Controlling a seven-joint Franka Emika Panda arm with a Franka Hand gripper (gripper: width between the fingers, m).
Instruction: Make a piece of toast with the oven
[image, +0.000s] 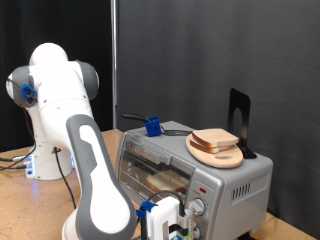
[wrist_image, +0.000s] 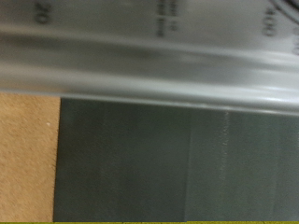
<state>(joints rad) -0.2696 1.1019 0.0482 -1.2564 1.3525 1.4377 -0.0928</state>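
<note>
Whether the jaws were released or clenched could not be told: the gripper (image: 172, 222) showed only as a white block with blue clips at the bottom edge of the exterior view, and its fingertips were cut off or hidden there. It hung low, right in front of the oven (image: 195, 172), close to the lower part of the glass door (image: 155, 172) and just beside the two round knobs (image: 192, 212) on the front panel. No object showed between the fingers.

The two slices of toast (image: 215, 139) lay well above the gripper, up on the oven's roof, resting on a round light-wood board (image: 216, 154). Just behind the board stood a black upright bracket (image: 239, 120). A small blue clip (image: 152, 126) on a dark rod sat on the roof as well, above the gripper and towards the exterior view's left of the toast.

The wrist view was blurred and very close: a grey metal band (wrist_image: 149, 61) with faint printed figures, "20" at one end and "400" at the other, a dark grey surface (wrist_image: 177, 159) past it, and a patch of brown tabletop (wrist_image: 26, 154). The white arm (image: 85, 150) rose from the gripper towards the exterior view's left.
</note>
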